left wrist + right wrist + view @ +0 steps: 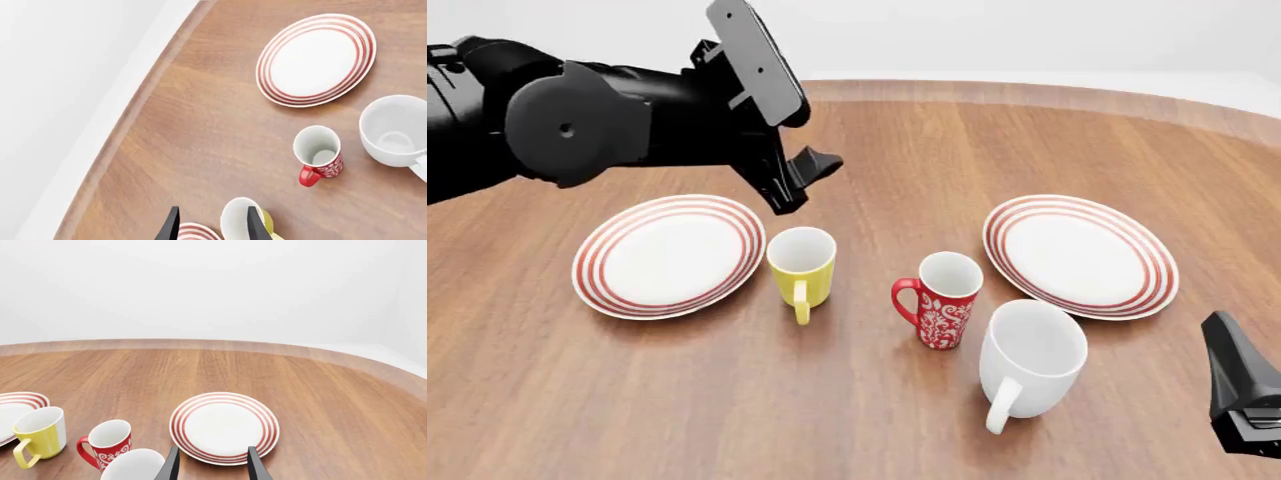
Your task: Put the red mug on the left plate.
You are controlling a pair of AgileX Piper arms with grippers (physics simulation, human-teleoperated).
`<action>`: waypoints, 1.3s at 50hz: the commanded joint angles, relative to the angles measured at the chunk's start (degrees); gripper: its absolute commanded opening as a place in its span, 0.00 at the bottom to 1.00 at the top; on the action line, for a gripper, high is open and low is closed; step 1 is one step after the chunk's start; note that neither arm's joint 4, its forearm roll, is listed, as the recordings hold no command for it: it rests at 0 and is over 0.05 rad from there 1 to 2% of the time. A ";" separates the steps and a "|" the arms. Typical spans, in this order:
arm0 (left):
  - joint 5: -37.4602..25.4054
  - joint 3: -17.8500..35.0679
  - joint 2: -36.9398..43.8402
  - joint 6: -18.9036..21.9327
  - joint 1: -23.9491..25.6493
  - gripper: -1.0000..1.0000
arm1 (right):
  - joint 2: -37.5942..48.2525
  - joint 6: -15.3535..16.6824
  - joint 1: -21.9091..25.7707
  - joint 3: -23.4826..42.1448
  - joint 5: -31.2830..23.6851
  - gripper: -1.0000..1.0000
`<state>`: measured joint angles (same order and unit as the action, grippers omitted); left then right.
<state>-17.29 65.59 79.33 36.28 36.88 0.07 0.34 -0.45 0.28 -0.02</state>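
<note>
Red mug (pixel 944 300) stands upright mid-table, between yellow mug (pixel 801 265) and white mug (pixel 1030 358), well apart from both grippers. Left gripper (pixel 790 180) hovers with fingers spread, empty, near the left plate (pixel 667 255); right gripper (pixel 210 465) likewise spread.

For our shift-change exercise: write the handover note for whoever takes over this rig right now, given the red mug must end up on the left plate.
Left end effector: open, empty, raised above the yellow mug.
Right end effector: open, empty, low at the table's near right.
Red mug: upright on the table, between the yellow mug and the white mug.
Left plate: bare.
Done: nothing.
Left: grasp, carry, place.
</note>
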 commanded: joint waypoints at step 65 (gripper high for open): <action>14.46 -7.55 11.61 -6.49 6.90 1.00 | 0.08 -0.01 -0.05 -0.12 0.19 1.00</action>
<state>-6.33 60.63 89.22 30.35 41.43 0.11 0.34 -0.51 0.24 0.06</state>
